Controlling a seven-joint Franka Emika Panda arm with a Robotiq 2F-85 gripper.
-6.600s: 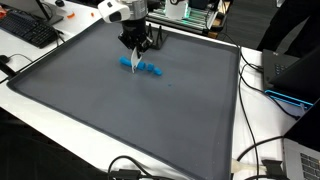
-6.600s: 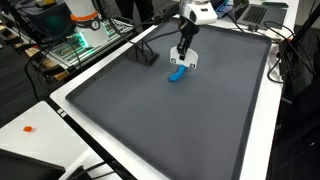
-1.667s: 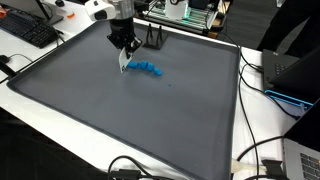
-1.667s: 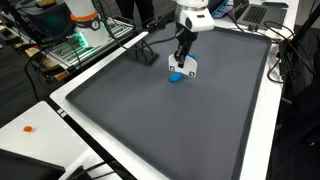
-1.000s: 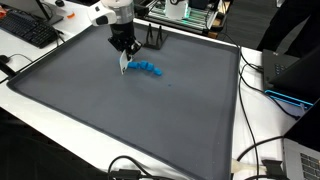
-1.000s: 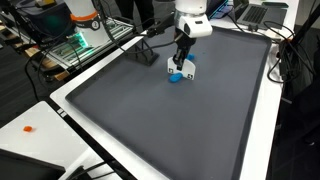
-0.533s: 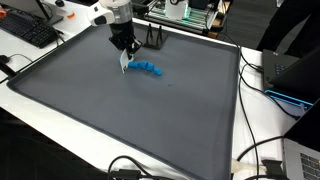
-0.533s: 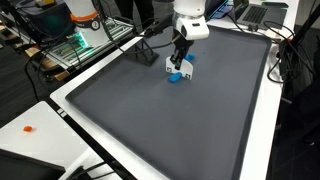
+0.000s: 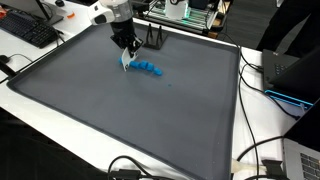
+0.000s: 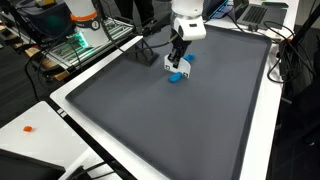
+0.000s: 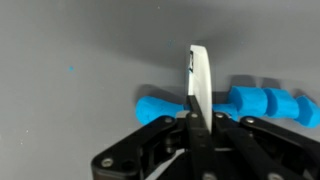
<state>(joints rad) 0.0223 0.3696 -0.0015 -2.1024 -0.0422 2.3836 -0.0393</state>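
Observation:
My gripper is shut on a thin white flat piece, which stands on edge and sticks out past the fingertips. Just beyond it lies a row of blue pieces stretched across the grey mat, partly hidden behind the white piece. In both exterior views the gripper hangs low over the far part of the mat, with the white piece across the blue row. Whether the piece touches the blue row cannot be told.
A large grey mat with a raised dark rim covers the white table. A keyboard lies beyond one edge, cables and laptops along another. A small orange object lies on the white tabletop.
Over the past second the gripper has shifted slightly along the mat with the white piece still in it. The blue row lies about where it did.

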